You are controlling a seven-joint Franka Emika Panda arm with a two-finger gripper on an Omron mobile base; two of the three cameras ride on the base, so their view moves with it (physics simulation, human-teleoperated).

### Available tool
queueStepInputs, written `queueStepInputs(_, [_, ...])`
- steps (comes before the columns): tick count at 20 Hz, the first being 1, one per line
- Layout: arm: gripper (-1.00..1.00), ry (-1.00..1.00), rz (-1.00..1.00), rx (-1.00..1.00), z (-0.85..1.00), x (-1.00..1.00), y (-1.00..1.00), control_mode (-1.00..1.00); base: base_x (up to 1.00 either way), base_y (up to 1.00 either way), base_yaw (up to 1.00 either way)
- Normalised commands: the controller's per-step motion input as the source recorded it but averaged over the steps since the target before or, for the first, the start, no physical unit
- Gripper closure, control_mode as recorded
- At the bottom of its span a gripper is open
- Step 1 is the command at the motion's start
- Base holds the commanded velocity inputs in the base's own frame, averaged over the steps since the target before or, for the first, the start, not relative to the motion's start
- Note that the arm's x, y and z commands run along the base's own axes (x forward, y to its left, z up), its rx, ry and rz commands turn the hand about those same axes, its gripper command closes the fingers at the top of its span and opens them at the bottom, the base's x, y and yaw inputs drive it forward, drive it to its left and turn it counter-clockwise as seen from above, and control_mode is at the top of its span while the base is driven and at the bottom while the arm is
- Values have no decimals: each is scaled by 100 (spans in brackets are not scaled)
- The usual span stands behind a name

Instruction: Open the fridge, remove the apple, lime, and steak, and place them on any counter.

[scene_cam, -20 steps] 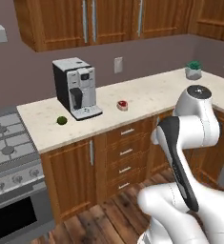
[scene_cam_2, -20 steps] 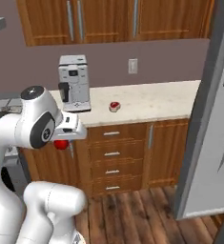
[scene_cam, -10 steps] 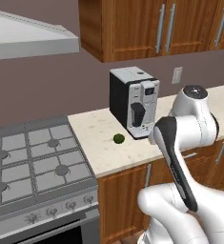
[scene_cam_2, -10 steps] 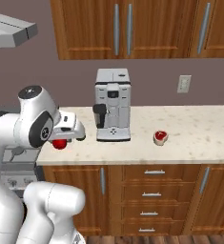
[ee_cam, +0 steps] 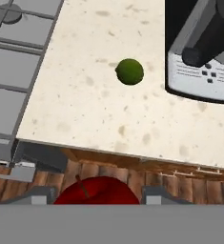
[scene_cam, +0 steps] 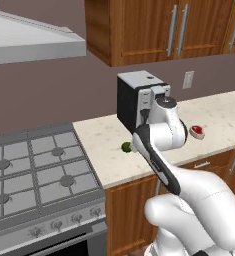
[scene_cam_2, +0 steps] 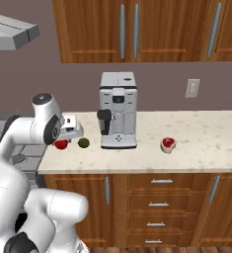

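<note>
hand view has the end effector (ee_cam: pixel 98 196) pinching the apple (ee_cam: pixel 96 190) between its fingertips, over the wooden floor just off the tabletop (ee_cam: pixel 85 114) edge. farther on, the lime (ee_cam: pixel 129 71) rests on the tabletop between the stove (ee_cam: pixel 13 57) and the coffee machine (ee_cam: pixel 204 52). right base view shows the steak (scene_cam_2: pixel 168 144) lying on the other side of the machine.
</note>
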Motion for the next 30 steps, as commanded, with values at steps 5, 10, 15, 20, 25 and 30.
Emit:
queueStepInputs(5, [100, 8, 1, 0, -99, 95, 35, -100, 0, 0, 0])
queueStepInputs(10, [100, 8, 0, 0, -64, 44, 22, -100, 0, 0, 0])
queueStepInputs(15, [100, 7, 0, 0, -24, 62, 17, -100, 0, 0, 0])
queueStepInputs(20, [100, 4, 0, 0, -43, 59, 32, -100, 0, 0, 0])
queueStepInputs(25, [-100, 0, 0, 0, -41, 59, 36, -100, 0, 0, 0])
queueStepInputs(30, [-100, 0, 0, 0, -11, 78, 19, -100, 0, 0, 0])
